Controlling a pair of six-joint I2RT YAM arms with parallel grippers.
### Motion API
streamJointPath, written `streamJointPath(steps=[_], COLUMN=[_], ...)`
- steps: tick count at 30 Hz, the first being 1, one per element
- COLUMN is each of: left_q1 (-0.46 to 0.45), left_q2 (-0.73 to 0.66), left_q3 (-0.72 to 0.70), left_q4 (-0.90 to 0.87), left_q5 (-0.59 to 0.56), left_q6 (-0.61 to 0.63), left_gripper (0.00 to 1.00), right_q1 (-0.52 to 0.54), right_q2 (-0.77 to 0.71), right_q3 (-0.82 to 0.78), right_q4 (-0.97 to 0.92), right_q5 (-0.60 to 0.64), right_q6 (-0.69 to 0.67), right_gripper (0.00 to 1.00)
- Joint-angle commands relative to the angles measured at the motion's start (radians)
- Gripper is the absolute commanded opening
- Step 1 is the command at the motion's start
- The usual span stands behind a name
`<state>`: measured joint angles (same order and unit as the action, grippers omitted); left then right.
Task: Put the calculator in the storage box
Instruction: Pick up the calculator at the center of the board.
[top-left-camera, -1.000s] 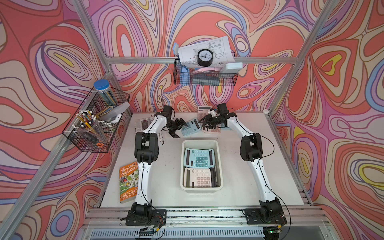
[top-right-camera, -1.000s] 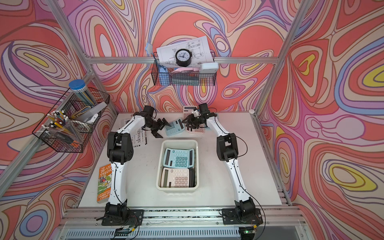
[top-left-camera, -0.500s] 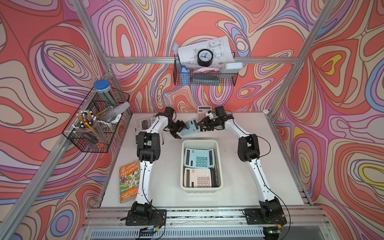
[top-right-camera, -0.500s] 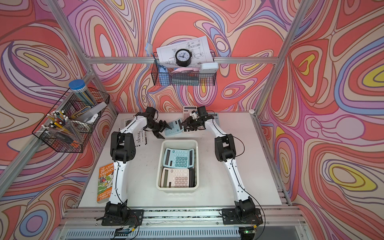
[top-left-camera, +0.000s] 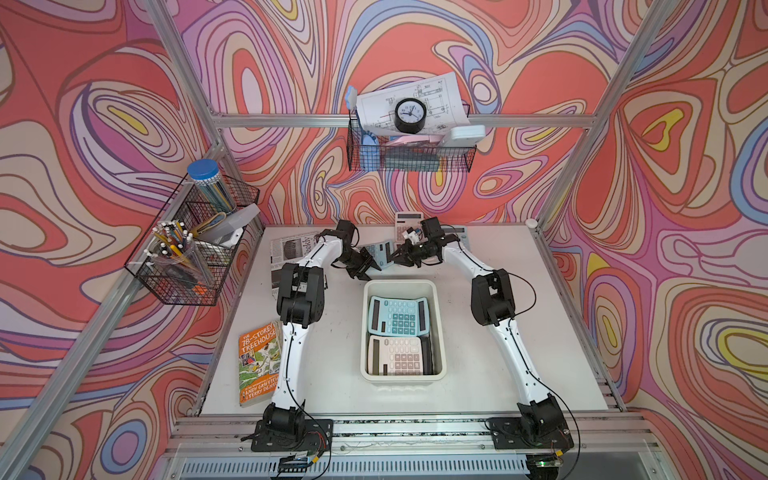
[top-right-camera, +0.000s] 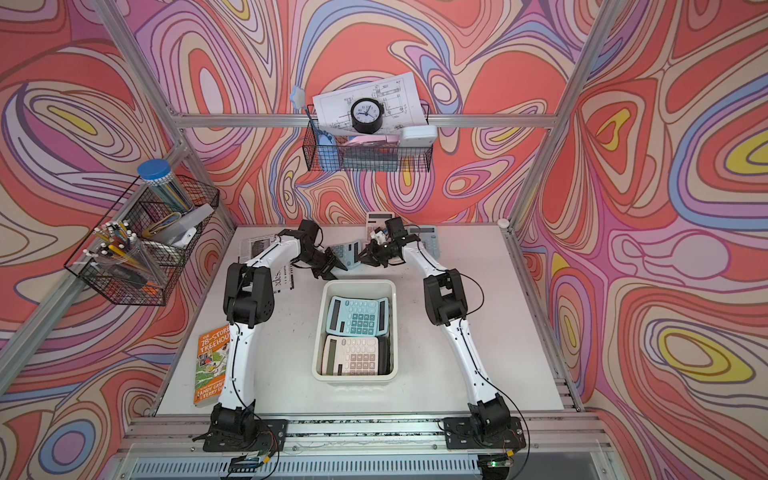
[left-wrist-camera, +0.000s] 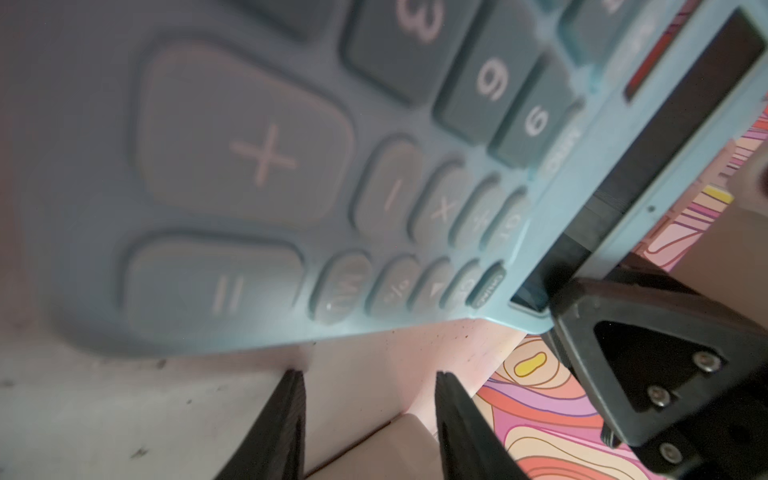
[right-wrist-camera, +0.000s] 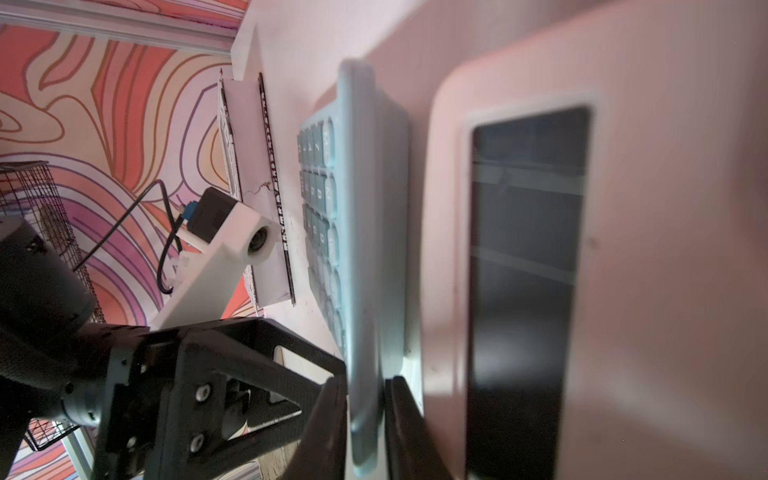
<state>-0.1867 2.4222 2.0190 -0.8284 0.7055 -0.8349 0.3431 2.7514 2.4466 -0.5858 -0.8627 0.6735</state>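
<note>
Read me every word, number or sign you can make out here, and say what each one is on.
"78-STOREY TREEHOUSE": book cover.
"ANDY", "TERRY": the cover's lower edge.
"3", "6", "9", "+", "=": blue calculator keys.
"eekly": newspaper, partly hidden.
Clock, paper drawing, boxed calculators: too small.

White table (top-left-camera: 552, 299), a box in the middle, clutter along the far and left edges.
Dead centre sits the cream storage box (top-left-camera: 403, 377), its long side running near to far. Over by the left edge, toward the near corner, a book (top-left-camera: 257, 365) lies flat, cover up. Up in the far left corner a newspaper (top-left-camera: 291, 247) is spread out. Along the far edge a white calculator (top-left-camera: 405, 222) lies flat about midway, with a grey-blue calculator (top-right-camera: 428, 239) just to its right. Between those two and the box, a blue calculator (top-left-camera: 379, 253) is tipped up at an angle. Whether it touches the surface, can't tell.
</note>
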Motion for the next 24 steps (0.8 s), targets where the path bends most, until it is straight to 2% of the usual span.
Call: streamJointPath(steps=[1, 3, 4, 13, 24], left_q1=[-0.007, -0.007, -0.007, -0.009, -0.013], left_q2=[-0.082, -0.099, -0.106, -0.170, -0.322], left_q3=[-0.050, -0.064, -0.065, -0.079, -0.249], left_q4=[0.039, 0.038, 0.031, -0.050, 0.015], left_q5=[0.017, 0.011, 0.006, -0.032, -0.040], left_q6=[0.014, 0.022, 0.029, 0.097, 0.093], left_gripper=[0.40, 0.40, 0.41, 0.50, 0.57], right_q1=[0.011, 0.014, 0.014, 0.022, 0.023], right_q2=[-0.030, -0.030, -0.026, 0.025, -0.066], right_q3=[-0.029, -0.027, -0.026, -0.008, -0.099], right_q4=[-0.052, -0.064, -0.061, -0.075, -0.111], right_q5=[0.045, 0.068, 0.076, 0.146, 0.148], right_q6=[-0.034, -0.040, -0.035, -0.003, -0.046], right_gripper=[0.22, 0.33, 0.34, 0.34, 0.04])
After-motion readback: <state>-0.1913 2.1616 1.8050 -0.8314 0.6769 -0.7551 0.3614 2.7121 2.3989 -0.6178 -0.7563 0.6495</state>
